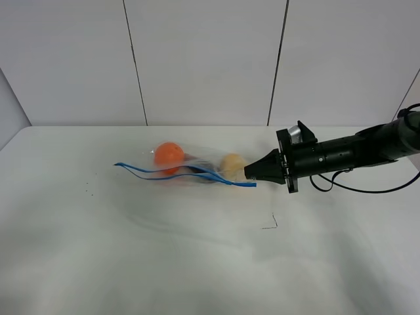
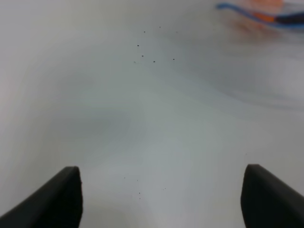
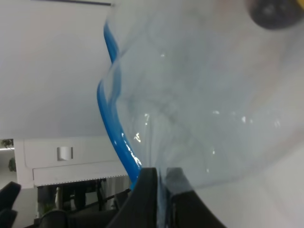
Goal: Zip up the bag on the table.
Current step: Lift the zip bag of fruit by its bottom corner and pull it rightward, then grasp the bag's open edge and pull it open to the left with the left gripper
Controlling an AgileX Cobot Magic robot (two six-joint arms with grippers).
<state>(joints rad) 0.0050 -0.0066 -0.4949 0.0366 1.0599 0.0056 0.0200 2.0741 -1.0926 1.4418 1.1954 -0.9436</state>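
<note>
Pinching of the seal is judged the step in hand. The right hand (image 1: pixel 249 173) is closed on the bag by the end of the blue seal strip (image 1: pixel 190 173) nearest it; in the right wrist view clear film is clamped between shut jaws, just beside the strip. The bag (image 1: pixel 197 161) is lying around the middle of the desk (image 1: pixel 197 262), strip edge toward the high camera. An orange (image 1: pixel 168 155) is at the end away from that hand and a yellow fruit (image 1: pixel 231 165) is just beside its fingertips. The strip is wavy and its two tracks are seen apart over much of the length, so the mouth is taken as mostly unsealed.

Next move, as judged: the pinch is to be run along the strip toward the orange end, with both tracks kept pressed together. An anchor is needed, or the light bag will likely be shoved along rather than zipped. The left hand (image 2: pixel 161 176) is wide open over bare desk, holding nothing. Only a blurred bit of strip is caught at the edge of its view, so a reach is called for first.

Nothing is seen lying between it and the bag; only a thin black corner mark (image 1: pixel 270 223) and a few dark specks (image 1: pixel 88 191) are noted. The yellow fruit, pressed against the film near the seal, could keep the tracks from mating.
</note>
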